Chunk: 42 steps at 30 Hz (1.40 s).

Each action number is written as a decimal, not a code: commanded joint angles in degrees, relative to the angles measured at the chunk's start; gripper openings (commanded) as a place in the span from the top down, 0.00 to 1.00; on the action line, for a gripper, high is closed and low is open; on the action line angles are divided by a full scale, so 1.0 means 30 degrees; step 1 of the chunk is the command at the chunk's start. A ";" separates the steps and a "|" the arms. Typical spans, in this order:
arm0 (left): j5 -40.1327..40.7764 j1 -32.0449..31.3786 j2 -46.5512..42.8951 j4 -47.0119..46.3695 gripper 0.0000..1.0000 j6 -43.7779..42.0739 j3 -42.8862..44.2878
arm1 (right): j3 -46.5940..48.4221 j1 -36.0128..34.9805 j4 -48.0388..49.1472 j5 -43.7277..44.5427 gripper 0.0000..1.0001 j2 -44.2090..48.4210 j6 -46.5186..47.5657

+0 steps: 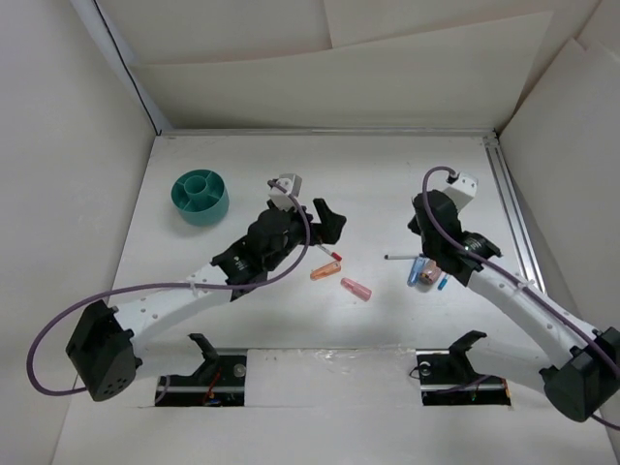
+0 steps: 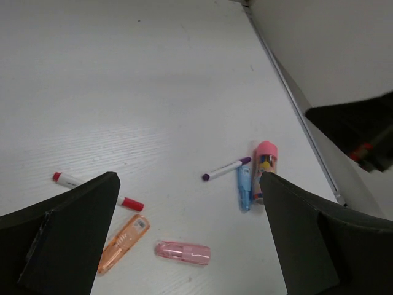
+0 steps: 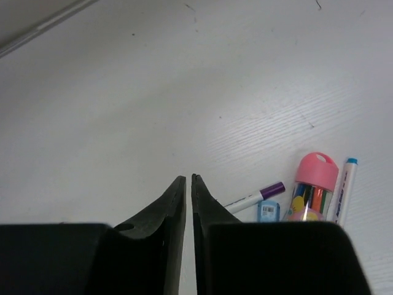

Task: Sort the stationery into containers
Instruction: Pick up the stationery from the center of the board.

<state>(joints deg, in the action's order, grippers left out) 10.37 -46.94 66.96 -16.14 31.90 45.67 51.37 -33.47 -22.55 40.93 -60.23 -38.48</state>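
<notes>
The teal divided cup (image 1: pixel 201 197) stands at the back left. My left gripper (image 1: pixel 329 221) is open and empty, above the table just behind a white pen with a red cap (image 1: pixel 327 254), an orange piece (image 1: pixel 321 273) and a pink piece (image 1: pixel 356 288). The left wrist view shows the red-capped pen (image 2: pixel 130 203), orange piece (image 2: pixel 123 244) and pink piece (image 2: pixel 182 252) between its open jaws (image 2: pixel 189 179). My right gripper (image 3: pixel 187 179) is shut and empty, beside a purple-tipped pen (image 3: pixel 255 198), a light-blue piece (image 3: pixel 268 211), a pink-capped tube (image 3: pixel 313 184) and a blue-tipped pen (image 3: pixel 345 190).
White walls enclose the table on the left, back and right, with a metal rail (image 1: pixel 513 208) along the right side. The right-hand cluster also shows in the left wrist view: purple-tipped pen (image 2: pixel 226 168), light-blue piece (image 2: pixel 244 187), pink-capped tube (image 2: pixel 265 165). The right arm (image 2: pixel 362 135) shows there too.
</notes>
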 commanded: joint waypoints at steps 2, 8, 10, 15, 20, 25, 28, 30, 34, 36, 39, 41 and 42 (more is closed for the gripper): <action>0.2053 -0.1024 -0.0669 -0.1942 0.00 -0.0617 -0.0807 | -0.0687 0.1607 -0.0395 -0.2158 0.74 -0.1016 -0.1058; 0.1409 -0.1024 -0.1050 -0.1123 0.00 -0.0409 -0.1014 | -0.1596 0.2687 -0.0805 -0.1455 0.12 -0.1253 -0.2757; 0.0911 -0.1024 -0.1604 -0.1123 0.00 -0.0409 -0.1275 | -0.2357 0.3332 -0.0805 -0.1455 0.12 -0.1427 -0.3516; -0.1053 -0.1024 -0.1782 -0.1946 0.00 0.0087 -0.2069 | -0.2769 0.6259 -0.0805 -0.2126 0.15 -0.2803 -0.4312; 0.0055 -0.1490 -0.1021 -0.0073 0.00 0.1024 -0.1456 | -0.2359 0.7639 -0.0805 -0.2654 0.21 -0.3975 -0.4517; 0.5870 -0.4535 -0.2598 0.0842 0.00 -0.0754 -0.1335 | -0.2564 0.9630 0.0162 -0.4500 0.21 -0.4649 -0.4166; 0.7408 -0.4803 -0.4678 0.0576 0.00 -0.0760 -0.2184 | -0.2564 1.0160 0.0162 -0.4734 0.21 -0.4885 -0.3583; 0.8434 -0.4803 -0.5237 0.1217 0.00 -0.0586 -0.2186 | -0.2390 1.0426 0.0337 -0.5320 0.21 -0.4885 -0.3348; 0.9111 -0.4598 -0.5938 0.3183 0.00 -0.0204 -0.1161 | -0.2389 1.0777 0.0746 -0.6668 0.24 -0.5266 -0.2966; 0.8850 -0.4598 -0.6583 0.2893 0.00 -0.0204 -0.1480 | -0.2592 1.0777 0.0953 -0.7310 0.25 -0.5501 -0.2965; 0.7885 -0.4598 -0.8253 0.1023 0.00 -0.1022 -0.2854 | -0.2594 1.0777 0.0953 -0.7519 0.29 -0.5879 -0.2965; 0.7881 -0.4598 -0.8695 0.0752 0.00 -0.1024 -0.3036 | -0.2594 1.0777 0.0953 -0.7693 0.31 -0.5881 -0.2965; 0.7881 -0.4598 -0.8697 0.1013 0.00 -0.1024 -0.3036 | -0.2768 1.0777 0.1127 -0.7695 0.31 -0.5881 -0.2965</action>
<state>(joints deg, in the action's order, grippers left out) 34.20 -60.71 42.35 -10.13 30.17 37.19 43.18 -1.50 -21.85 19.29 -78.04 -47.81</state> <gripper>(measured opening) 0.993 0.693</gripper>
